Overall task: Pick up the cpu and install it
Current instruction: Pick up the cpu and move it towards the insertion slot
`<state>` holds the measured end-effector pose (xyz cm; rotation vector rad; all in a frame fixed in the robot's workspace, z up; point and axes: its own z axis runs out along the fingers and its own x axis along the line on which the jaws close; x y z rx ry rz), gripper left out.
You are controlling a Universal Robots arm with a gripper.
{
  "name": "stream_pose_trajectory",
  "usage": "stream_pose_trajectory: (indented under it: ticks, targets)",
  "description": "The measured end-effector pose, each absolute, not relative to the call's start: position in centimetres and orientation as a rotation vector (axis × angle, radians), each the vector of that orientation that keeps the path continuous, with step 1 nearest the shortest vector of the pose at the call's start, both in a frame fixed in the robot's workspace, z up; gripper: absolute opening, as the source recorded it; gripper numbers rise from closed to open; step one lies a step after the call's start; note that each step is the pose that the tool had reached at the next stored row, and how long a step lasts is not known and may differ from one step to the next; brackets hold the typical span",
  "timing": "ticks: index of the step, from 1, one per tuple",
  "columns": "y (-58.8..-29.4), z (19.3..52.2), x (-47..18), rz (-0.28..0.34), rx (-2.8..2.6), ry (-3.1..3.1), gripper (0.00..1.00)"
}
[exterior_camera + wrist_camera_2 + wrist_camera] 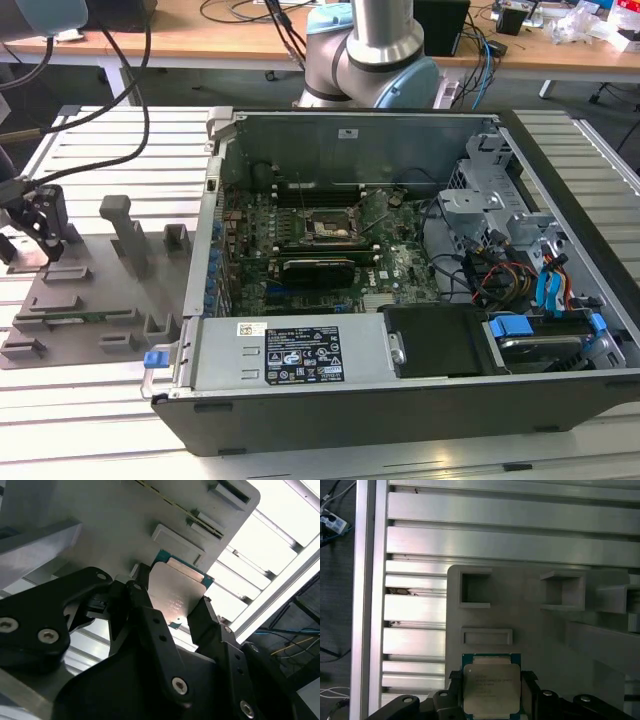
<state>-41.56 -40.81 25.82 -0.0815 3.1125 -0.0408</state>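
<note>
The cpu (491, 686), a silvery square chip with a green rim, sits between the black fingers of my gripper (491, 692) in both wrist views. One finger presses each of two opposite edges of the cpu (176, 587), so the gripper (172, 602) is shut on it. It is at the grey holder tray (535, 630), beside a small rectangular pocket; the chip is held above the tray, not resting on it. In the exterior view the gripper (42, 232) is low over the tray (95, 300) at the view's far left. The motherboard socket (328, 228) lies inside the open computer case.
The open computer case (400, 400) fills the middle and the exterior view's right, with its tall metal wall (205, 250) between tray and motherboard. Upright holders (125, 235) stand on the tray. Black cables (120, 90) hang at the back. The table is ribbed aluminium (495, 545).
</note>
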Motion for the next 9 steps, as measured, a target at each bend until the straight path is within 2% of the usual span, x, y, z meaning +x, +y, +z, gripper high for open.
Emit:
stream_pose_trajectory:
  ticks: [9]
  targets:
    - [-40.8, 27.4, -41.6, -0.041, -0.081, 3.113, 0.55]
